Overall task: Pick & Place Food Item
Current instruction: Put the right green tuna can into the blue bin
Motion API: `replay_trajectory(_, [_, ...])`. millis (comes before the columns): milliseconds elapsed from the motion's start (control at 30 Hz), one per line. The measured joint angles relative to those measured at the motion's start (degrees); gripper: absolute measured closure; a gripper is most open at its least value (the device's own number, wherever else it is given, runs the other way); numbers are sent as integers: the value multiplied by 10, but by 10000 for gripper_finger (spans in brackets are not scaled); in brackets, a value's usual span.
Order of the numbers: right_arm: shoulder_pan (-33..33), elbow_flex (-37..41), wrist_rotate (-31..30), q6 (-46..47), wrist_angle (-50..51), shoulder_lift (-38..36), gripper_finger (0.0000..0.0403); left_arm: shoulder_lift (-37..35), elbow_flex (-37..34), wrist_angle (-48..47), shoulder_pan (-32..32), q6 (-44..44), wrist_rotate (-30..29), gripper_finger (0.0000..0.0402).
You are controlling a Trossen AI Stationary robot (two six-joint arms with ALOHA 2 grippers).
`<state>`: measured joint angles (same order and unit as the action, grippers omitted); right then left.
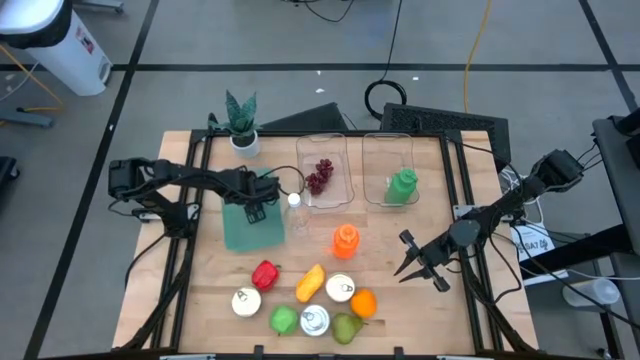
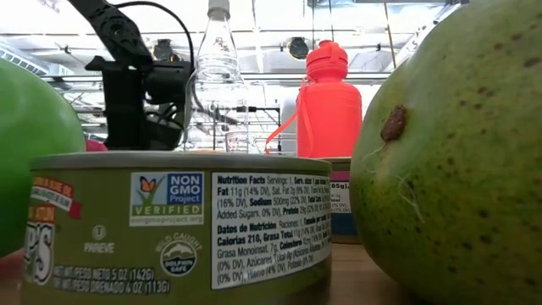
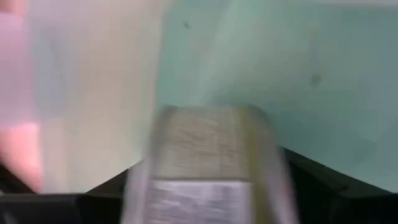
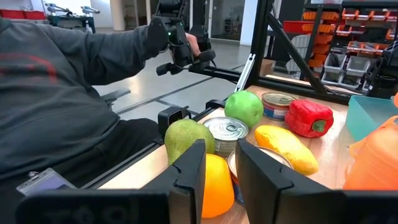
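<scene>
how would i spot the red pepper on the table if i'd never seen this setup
Look at the cluster of food near the front edge of the wooden table. The red pepper sits at its left end, beside the yellow mango and above a white-lidded can. It is the only red item there.

Overhead light even and bright across my table (image 1: 400, 290); shadows under objects short and soft. Low camera looks into ceiling lights: background washed out, glare through the clear bottle (image 2: 220, 80). Green can (image 2: 178, 224) label sharp there, pear (image 2: 457, 152) so near it swells across the frame. My left wrist camera gives only smear: pale teal and pink, a blurred grey block (image 3: 208, 162). Right wrist picture crisp, own fingers (image 4: 189, 171) slightly soft.
</scene>
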<state>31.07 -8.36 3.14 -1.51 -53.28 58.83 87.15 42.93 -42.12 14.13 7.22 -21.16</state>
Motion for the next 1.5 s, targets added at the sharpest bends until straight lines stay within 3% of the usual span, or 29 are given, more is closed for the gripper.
replay_trajectory(467, [0,0,0,0,1,0,328,0,36,-115,-14,56,-11,138])
replay_trajectory(667, [0,0,0,0,1,0,328,0,36,-119,-32,50,-8,137])
replay_trajectory(933, [0,0,0,0,4,0,328,0,36,-124,-53,45,51,137])
replay_trajectory(1500, [0,0,0,-1,5,0,328,-13,37,-162,-79,95,64,137])
